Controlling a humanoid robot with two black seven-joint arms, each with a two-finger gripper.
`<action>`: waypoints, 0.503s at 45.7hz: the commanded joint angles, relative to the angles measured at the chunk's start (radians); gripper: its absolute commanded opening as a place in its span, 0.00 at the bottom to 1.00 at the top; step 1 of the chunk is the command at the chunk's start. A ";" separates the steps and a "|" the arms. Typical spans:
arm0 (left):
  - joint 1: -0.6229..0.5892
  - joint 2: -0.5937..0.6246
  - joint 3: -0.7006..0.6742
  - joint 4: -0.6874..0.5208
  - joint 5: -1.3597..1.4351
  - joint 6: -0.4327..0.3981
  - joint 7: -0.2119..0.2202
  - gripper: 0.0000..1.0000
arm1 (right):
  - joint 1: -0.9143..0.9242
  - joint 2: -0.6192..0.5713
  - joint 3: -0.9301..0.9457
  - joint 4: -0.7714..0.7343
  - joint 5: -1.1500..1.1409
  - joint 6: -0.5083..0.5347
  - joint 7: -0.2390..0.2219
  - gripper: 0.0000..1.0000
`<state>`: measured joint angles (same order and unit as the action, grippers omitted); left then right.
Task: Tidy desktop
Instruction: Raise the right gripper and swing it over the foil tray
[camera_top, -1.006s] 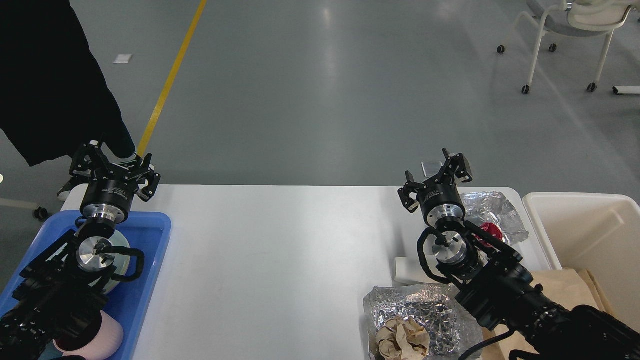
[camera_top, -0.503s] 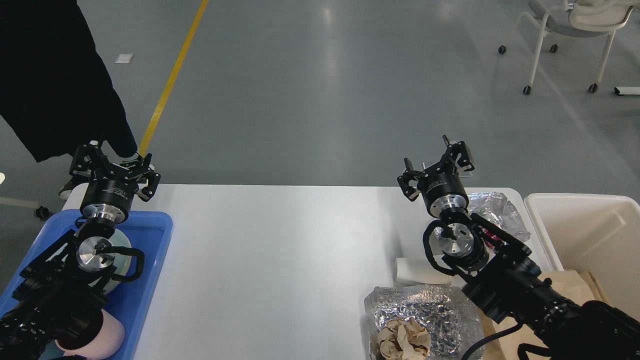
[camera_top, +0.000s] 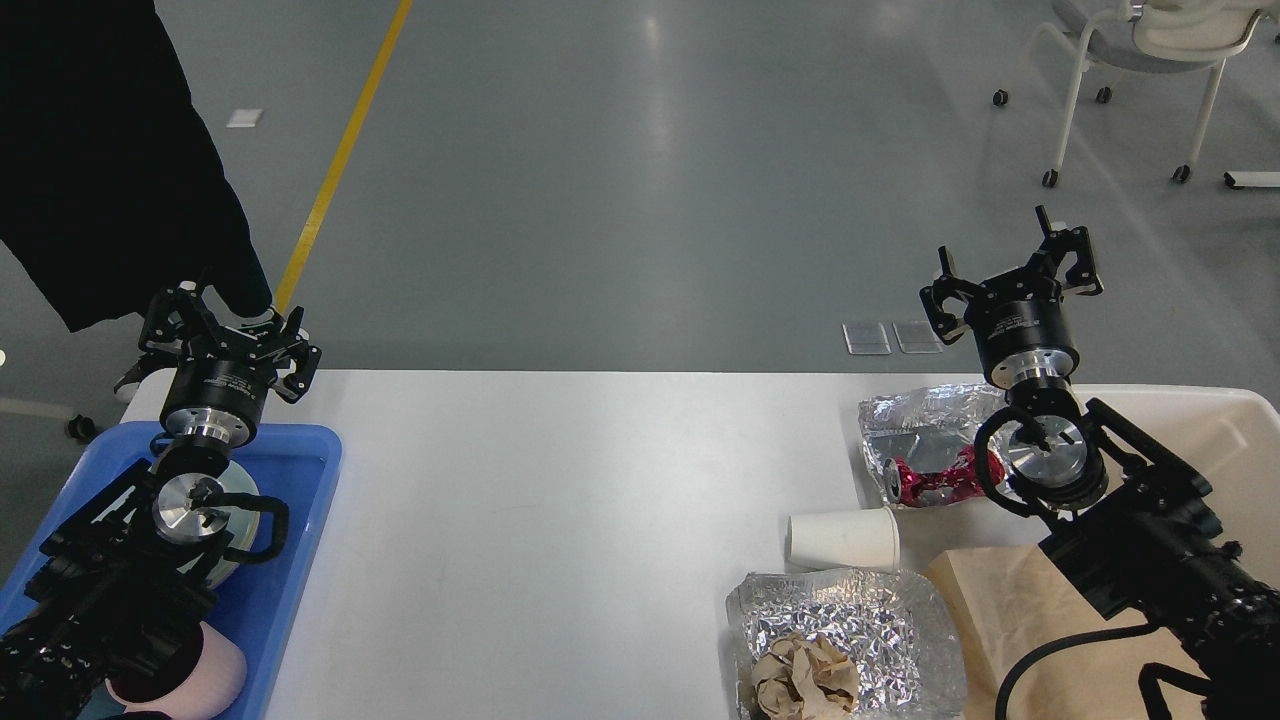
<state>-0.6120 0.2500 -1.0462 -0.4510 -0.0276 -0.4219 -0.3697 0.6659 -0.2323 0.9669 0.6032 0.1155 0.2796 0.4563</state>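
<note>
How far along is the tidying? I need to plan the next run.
Barely started. Nothing is in hand: both the left tool and the right tool are open and empty. Left on the desktop: paper cup, crushed can on foil, crumpled paper.

Left gripper (camera_top: 222, 325) hovers at the desktop's (camera_top: 560, 480) far-left corner, fingers spread wide and empty; right gripper (camera_top: 1012, 280) is raised beyond the far-right edge, fingers likewise apart, both black arms reaching forward.

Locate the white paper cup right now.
Head view, right side of the desktop: the white paper cup lies on its side between the crushed red can and the foil sheet.
</note>
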 joint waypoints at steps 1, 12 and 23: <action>0.000 0.000 0.000 0.000 0.000 0.000 0.000 0.97 | -0.005 -0.004 0.009 -0.007 0.000 -0.011 0.004 1.00; 0.000 0.000 0.000 0.000 0.000 0.000 0.000 0.97 | -0.049 -0.035 0.067 -0.007 0.000 -0.011 0.004 1.00; 0.000 0.000 0.000 0.000 0.000 0.000 0.000 0.97 | -0.071 -0.059 0.056 -0.022 -0.002 -0.007 0.004 1.00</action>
<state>-0.6120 0.2500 -1.0462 -0.4510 -0.0276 -0.4219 -0.3697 0.5987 -0.2817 1.0299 0.5925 0.1151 0.2708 0.4604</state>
